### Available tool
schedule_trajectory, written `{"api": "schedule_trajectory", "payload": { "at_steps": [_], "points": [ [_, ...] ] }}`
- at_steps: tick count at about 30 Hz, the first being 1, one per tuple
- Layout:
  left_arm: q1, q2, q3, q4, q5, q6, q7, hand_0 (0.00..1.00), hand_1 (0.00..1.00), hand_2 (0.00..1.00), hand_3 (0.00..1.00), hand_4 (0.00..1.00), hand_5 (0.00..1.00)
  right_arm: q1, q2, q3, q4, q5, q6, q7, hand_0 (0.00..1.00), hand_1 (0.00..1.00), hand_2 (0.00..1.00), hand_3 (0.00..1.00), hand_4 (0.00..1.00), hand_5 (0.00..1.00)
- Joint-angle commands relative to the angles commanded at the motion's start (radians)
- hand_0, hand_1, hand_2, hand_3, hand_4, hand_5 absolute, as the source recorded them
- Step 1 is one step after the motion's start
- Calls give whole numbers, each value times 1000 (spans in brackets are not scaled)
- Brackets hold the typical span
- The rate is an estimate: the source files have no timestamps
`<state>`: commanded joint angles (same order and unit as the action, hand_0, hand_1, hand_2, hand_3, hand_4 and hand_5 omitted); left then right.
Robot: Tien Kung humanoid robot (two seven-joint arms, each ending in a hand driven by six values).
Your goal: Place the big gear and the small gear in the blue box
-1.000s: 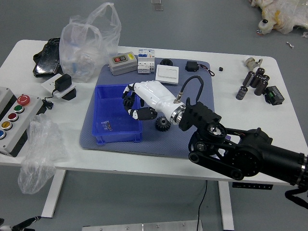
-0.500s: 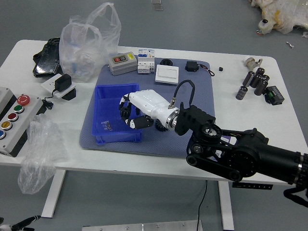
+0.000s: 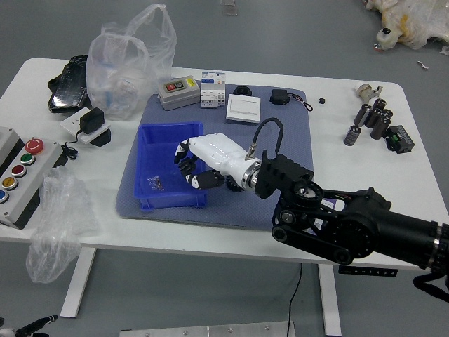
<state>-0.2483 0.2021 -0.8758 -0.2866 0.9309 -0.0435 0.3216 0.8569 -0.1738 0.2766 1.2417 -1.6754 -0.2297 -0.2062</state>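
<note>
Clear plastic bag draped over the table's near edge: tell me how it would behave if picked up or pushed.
The bag is likely floppy, since it lies crumpled and its end hangs off the table. It's probably light for its size, as the film looks see-through. A push outward might send it slipping off, with part past the edge.

Bright, even light washes over the white tabletop (image 3: 238, 242), leaving its surface pale and nearly without texture, while the gray floor (image 3: 189, 281) reads darker. Shadows are soft and faint. Highlights bleach the white shell of the right hand (image 3: 219, 151), and small glints mark the glossy black arm (image 3: 365, 221), whose darkest parts lose detail. Sheen streaks the clear plastic bag (image 3: 130, 67) and the black pouch (image 3: 70, 84). Focus appears fairly even from near to far, though small details look soft and grainy. The light source is outside the frame.
</note>
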Motion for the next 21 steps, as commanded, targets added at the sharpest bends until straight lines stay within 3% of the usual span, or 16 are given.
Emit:
{"api": "schedule_trajectory", "payload": {
  "at_steps": [15, 16, 21],
  "points": [
    [-1, -1, 4, 1, -5, 0, -2, 729, 697, 697, 741, 839, 694, -10, -2, 20, -4, -6, -35, 14, 333, 577, 699, 685, 357, 192],
    [0, -2, 5, 1, -6, 1, -3, 729, 697, 697, 741, 839, 693, -16, -4, 31, -4, -6, -47, 18, 319, 579, 727, 705, 507, 221],
    [4, -3, 10, 1, -16, 3, -5, 729, 697, 697, 741, 839, 693, -64, -31, 120, 14, 11, -105, 9, 319, 579, 727, 705, 507, 221]
  ]
}}
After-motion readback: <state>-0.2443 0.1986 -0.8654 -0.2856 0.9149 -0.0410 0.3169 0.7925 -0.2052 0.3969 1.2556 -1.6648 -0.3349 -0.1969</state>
